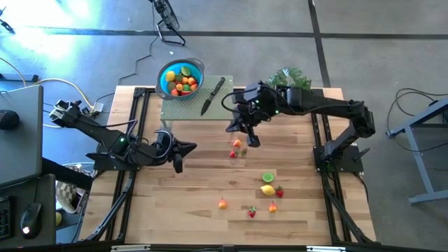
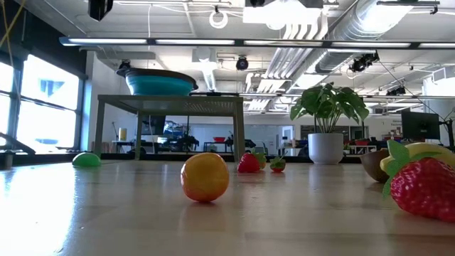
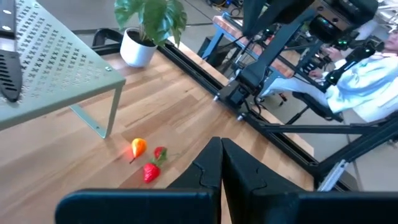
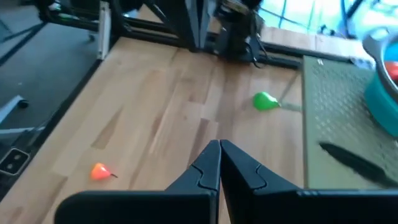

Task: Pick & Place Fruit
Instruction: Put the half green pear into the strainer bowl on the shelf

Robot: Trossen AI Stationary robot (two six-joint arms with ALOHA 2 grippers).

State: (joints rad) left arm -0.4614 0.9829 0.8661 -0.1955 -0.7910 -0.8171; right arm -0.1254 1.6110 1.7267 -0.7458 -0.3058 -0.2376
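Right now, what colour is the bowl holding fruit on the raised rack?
Blue, a teal shade: the bowl shows best in the high view.

Grey concrete floor (image 1: 392,42) surrounds the wooden table (image 1: 203,175), with dark seams and loose cables (image 1: 143,59) beyond its far edge. A desk (image 1: 17,133) with a mouse (image 1: 28,218) stands past the left pincer's side; a grey metal frame (image 1: 427,133) stands past the right pincer's side. The low view shows tall windows (image 2: 43,99) bright with daylight, white ceiling ducts (image 2: 341,28) and strip lights (image 2: 213,43)
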